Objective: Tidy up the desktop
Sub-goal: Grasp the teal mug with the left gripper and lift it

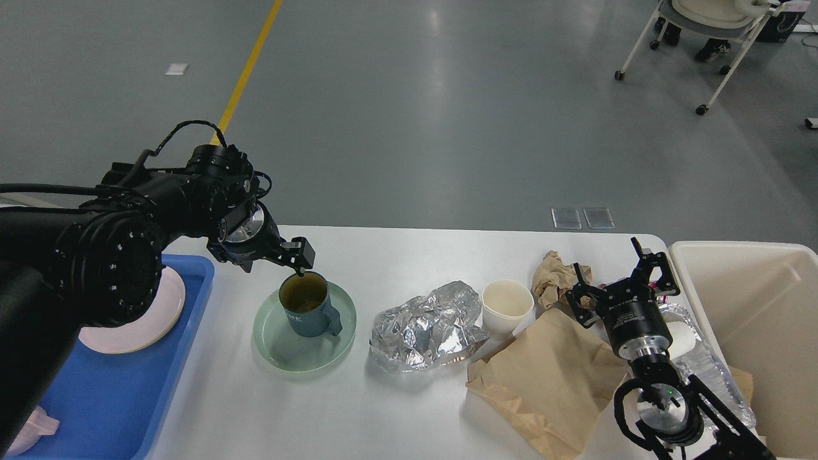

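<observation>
Desktop point(409, 409) — 1 mug point(308, 305), 1 paper cup point(507, 306), 2 plates point(305, 348) — 2 pincers point(300, 267).

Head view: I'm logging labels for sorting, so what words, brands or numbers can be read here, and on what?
"ME": pale letters on the side of the blue mug, on the green plate; the rest of the word is cut off.
Right gripper wrist housing: a small pale print, too small to read.
Nothing else carries readable text.

One mug point(308, 312), two plates point(276, 348) point(137, 332), one paper cup point(507, 306), one foil wad point(425, 327), one paper bag point(549, 377).
</observation>
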Robot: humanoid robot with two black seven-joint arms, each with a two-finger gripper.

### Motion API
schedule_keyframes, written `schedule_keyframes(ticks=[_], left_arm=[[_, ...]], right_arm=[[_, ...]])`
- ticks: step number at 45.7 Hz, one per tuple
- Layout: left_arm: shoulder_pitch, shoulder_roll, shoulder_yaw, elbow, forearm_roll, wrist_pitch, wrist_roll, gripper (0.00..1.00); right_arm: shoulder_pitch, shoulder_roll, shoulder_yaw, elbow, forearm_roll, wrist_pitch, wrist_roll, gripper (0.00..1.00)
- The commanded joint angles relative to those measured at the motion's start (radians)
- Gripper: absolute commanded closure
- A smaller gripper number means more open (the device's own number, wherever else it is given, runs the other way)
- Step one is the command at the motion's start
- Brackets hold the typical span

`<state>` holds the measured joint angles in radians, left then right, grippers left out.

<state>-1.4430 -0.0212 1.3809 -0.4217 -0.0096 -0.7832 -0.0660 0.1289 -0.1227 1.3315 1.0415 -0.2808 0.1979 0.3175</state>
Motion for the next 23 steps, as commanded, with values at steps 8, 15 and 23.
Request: schedule_keyframes(ticks=[8,15,23], left_arm=[[0.05,-0.019,0.0,0.015,0.0,0.028,0.002,0.06],[0.082,-0.023,-0.002,0.023,-0.001,0.03,0.012,0.06],[0.09,-0.028,-0.037,0.023,-0.001,0.033,0.038,0.1]], right_arm=[[0.0,0.0,0.0,0.0,0.0,0.0,0.0,0.0],[0.0,0.0,0.0,0.0,0.0,0.0,0.0,0.0],[0.0,0.0,0.0,0.0,0.0,0.0,0.0,0.0]])
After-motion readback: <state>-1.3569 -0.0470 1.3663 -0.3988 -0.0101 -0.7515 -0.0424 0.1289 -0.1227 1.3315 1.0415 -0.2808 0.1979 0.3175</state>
